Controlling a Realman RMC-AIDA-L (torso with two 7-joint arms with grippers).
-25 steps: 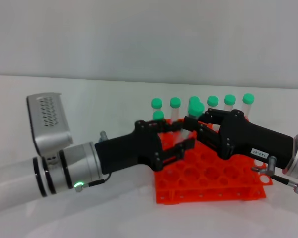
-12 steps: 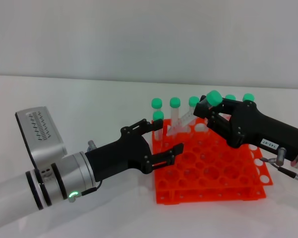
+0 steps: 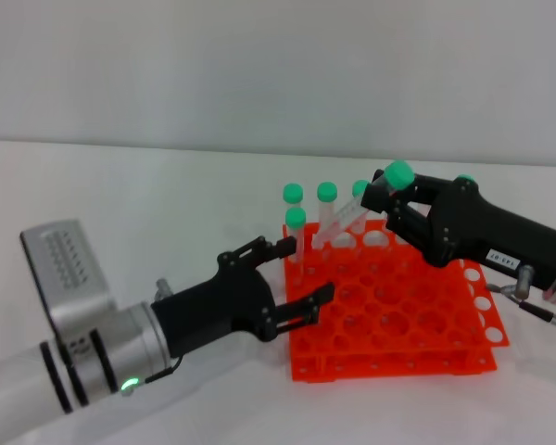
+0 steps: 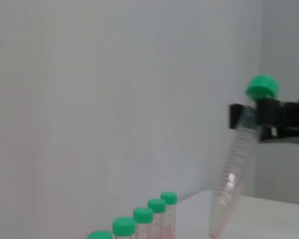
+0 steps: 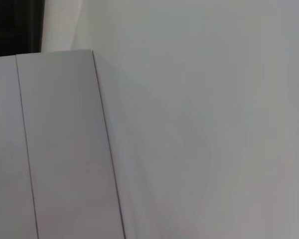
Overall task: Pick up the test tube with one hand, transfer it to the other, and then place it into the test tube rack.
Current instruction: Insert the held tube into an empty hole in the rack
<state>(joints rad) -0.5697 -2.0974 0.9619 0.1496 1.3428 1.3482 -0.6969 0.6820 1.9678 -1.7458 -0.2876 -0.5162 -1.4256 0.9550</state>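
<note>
Pinching test tube (image 3: 357,214) near cap: right fingers (image 3: 386,188)

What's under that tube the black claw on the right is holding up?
Below the tilted test tube held by the right gripper is the orange test tube rack, its nearby holes open. Capped tubes stand along the rack's far side; the gripper hides some.
</note>
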